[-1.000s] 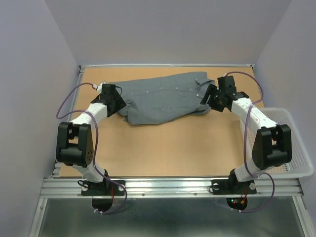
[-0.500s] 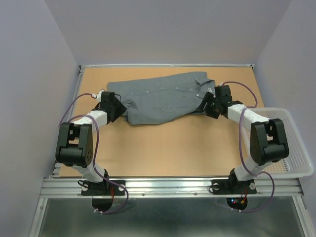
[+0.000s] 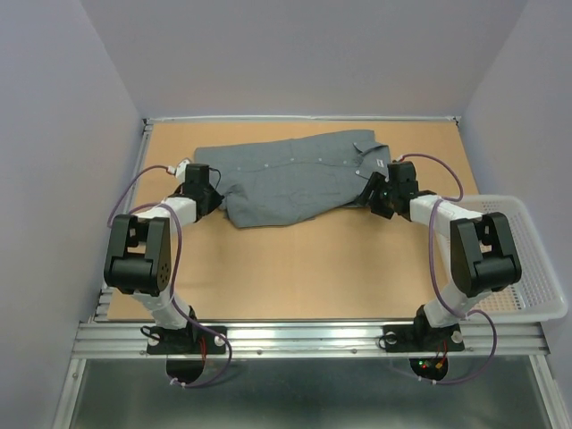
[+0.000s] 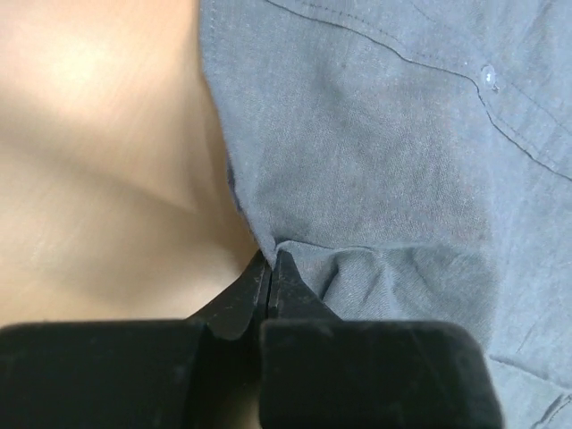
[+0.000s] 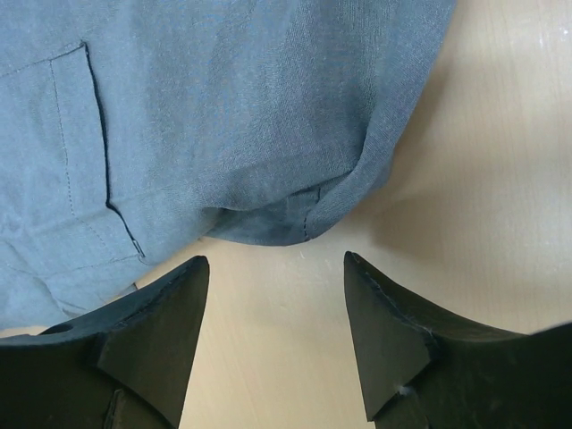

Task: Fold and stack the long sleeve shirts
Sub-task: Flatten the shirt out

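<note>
One of the long sleeve shirts, grey and buttoned, lies roughly flat at the back middle of the table, collar to the right. My left gripper is at the shirt's left edge. In the left wrist view that gripper is shut, its tips pinching the grey shirt at its hem, where the cloth puckers. At the shirt's right side sits my right gripper. Its wrist view shows it open and low over the table. A rounded fold of the shirt lies just ahead of the fingertips, not between them.
A white mesh basket stands at the table's right edge, beside the right arm. The brown tabletop runs bare from the shirt to the arm bases. Grey walls close in the back and both sides.
The left gripper has gone from open to shut on the shirt's left edge. Both grippers came down; the right one stays open.
</note>
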`<state>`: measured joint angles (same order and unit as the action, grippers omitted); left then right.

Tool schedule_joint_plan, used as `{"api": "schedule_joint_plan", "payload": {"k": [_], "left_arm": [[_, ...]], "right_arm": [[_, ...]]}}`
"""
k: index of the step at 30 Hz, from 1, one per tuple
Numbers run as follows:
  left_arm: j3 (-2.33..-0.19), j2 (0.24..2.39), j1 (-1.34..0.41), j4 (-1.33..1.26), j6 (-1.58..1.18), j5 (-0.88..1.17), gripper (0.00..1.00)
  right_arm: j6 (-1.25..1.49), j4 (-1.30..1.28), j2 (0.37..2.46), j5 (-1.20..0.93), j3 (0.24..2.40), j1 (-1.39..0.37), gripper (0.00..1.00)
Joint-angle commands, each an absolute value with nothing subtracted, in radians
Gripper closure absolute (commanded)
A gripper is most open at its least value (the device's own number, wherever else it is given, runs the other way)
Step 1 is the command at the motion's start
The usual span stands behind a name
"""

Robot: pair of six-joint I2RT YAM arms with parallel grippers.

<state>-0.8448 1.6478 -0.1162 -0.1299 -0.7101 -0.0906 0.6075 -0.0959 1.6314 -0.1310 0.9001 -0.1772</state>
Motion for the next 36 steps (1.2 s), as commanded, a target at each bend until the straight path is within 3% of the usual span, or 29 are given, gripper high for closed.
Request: {"api": "schedule_joint_plan", "payload": {"k": [1,6,11,14,15,17,20,24,29,36], "left_arm": [[-0.997,1.586,-0.112,-0.037,-0.582,-0.167,1.00],[-1.294,1.529,-0.114,0.388,-0.463,-0.267,0.99],[-1.368,1.439,-0.114,0.546,-0.408,-0.302,0.78],[-1.329,1.399,-0.114,0.624,-0.393,-0.328,0.54],[-1.313,1.387,-0.114,0.641,-0.391,-0.340,0.36],[-1.267,1.341,-0.114,0.647,-0.387,-0.350,0.20],[-1.246,1.301,-0.112,0.658,-0.385,-0.394,0.13],[-1.232,1.281,-0.112,0.614,-0.373,-0.382,0.12],[-1.175,1.269,-0.121,0.531,-0.368,-0.227,0.12],[-1.088,1.292,-0.170,0.460,-0.377,-0.141,0.13]], "right_arm": [[0.595,-0.032,1.606,-0.110,0.884,-0.179,0.33],[0.572,-0.070,1.539,-0.094,0.911,-0.178,0.33],[0.540,-0.152,1.505,-0.063,0.960,-0.178,0.33],[0.535,-0.175,1.486,-0.051,0.977,-0.179,0.32],[0.537,-0.181,1.482,-0.048,0.986,-0.179,0.32],[0.535,-0.193,1.471,-0.043,0.996,-0.179,0.30],[0.532,-0.212,1.471,-0.017,1.020,-0.173,0.28],[0.570,-0.224,1.493,-0.017,1.037,-0.109,0.28],[0.649,-0.219,1.571,-0.101,1.068,-0.006,0.26],[0.715,-0.132,1.726,-0.185,1.124,0.037,0.13]]}}
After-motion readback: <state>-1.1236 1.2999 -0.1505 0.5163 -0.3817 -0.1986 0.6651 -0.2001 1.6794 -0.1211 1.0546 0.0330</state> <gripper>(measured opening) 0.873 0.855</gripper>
